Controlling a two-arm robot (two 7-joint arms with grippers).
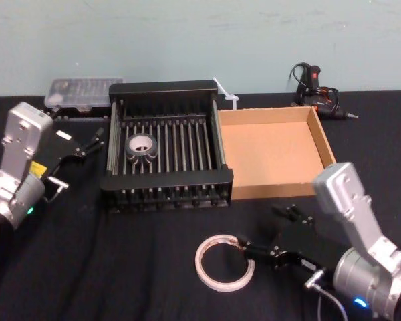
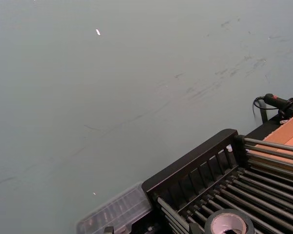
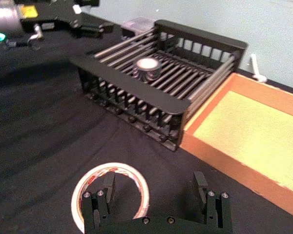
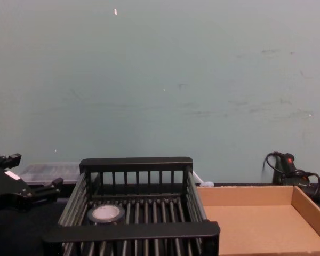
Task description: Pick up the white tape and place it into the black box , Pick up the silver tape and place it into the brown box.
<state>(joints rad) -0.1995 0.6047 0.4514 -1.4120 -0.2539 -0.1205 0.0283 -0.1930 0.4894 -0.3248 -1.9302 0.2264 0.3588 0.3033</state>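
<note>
Black cloth covers the table [image 1: 120,261], with a pale green wall behind it. At the middle of the table sits the black box [image 1: 167,180], a slatted crate that serves as the landmark here. A roll of tape with a dark outer band and pale core [image 1: 142,146] lies flat on the crate's floor, toward its left side. Touching the crate's right wall is the brown box [image 1: 321,144], a shallow cardboard tray with a bare floor.

In front of the crate, on the cloth, lies a thin whitish ring of tape [image 1: 225,262], flat and apart from both boxes. The right gripper [image 1: 249,252] sits low at the ring's right edge, its fingers spread apart. In the right wrist view one finger [image 3: 109,185] stands over the ring's open middle and the other [image 3: 200,184] is well outside it.

The left gripper [image 1: 92,142] hangs just left of the crate, fingers parted and holding nothing.

The likely risk is a poor grasp: the ring is thin and flat, so closing fingers could push it along the cloth or pinch only its rim and let it tip out. Carrying it to either box, the crate's thick front rail could catch it.

Behind the crate sit a clear plastic case [image 1: 83,93], a white plastic piece [image 1: 226,93] and, farther right, a glue gun [image 1: 317,90].
</note>
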